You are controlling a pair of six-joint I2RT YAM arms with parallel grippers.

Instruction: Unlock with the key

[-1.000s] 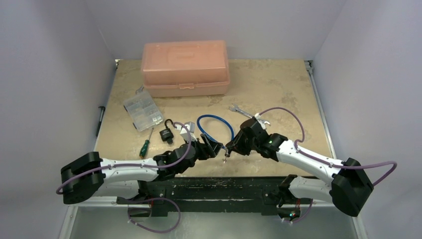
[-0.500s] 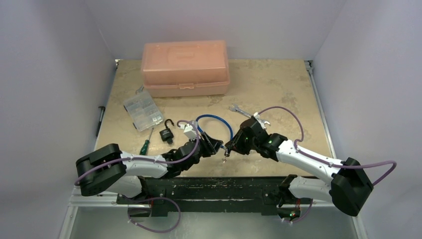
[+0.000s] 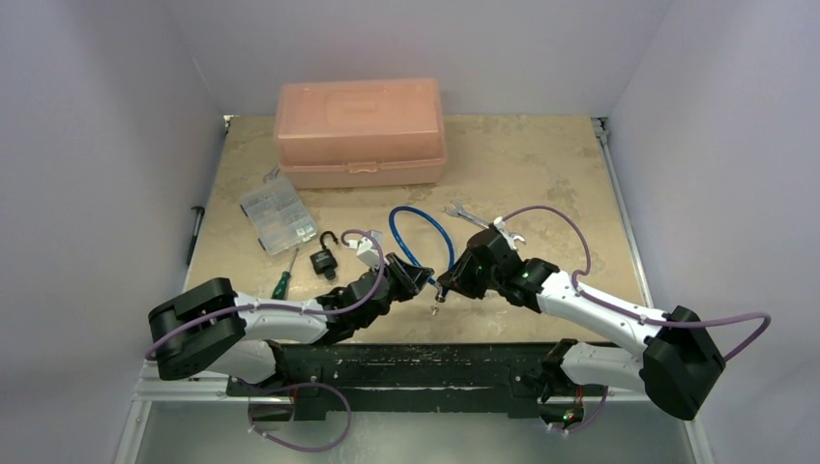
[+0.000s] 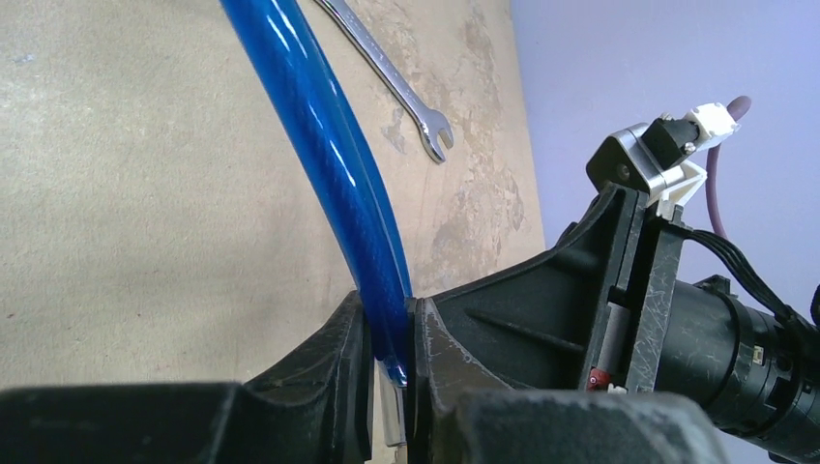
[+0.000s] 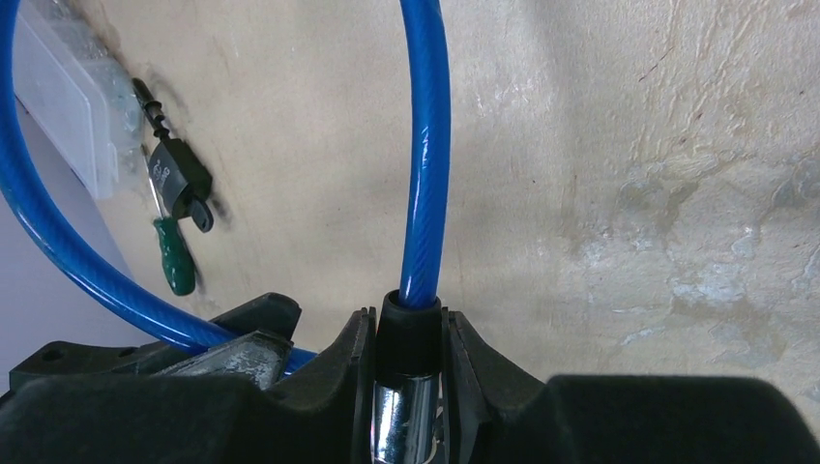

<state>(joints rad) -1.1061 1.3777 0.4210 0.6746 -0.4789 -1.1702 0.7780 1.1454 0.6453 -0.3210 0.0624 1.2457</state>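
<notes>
A blue cable lock (image 3: 432,224) arches up off the table between my two grippers. The right gripper (image 3: 447,283) is shut on its barrel, with the black collar and chrome cylinder (image 5: 407,333) pinched between the fingers. My left gripper (image 3: 411,280) is shut on the cable's other end (image 4: 382,319), and a short metal pin shows below the blue sleeve. Under the barrel's near end a tiny dark stub (image 3: 438,296) sticks out. It looks like the key, and both wrist views hide it.
A black padlock (image 3: 323,259) with its shackle swung open lies left of the grippers, beside a green screwdriver (image 3: 281,284). A clear parts box (image 3: 278,214) and a pink toolbox (image 3: 360,132) stand further back. A wrench (image 3: 464,214) lies behind the cable loop.
My left gripper moved in from the left and closed on the free end of the blue cable. The loop now stands taller and narrower. The right gripper kept its hold.
</notes>
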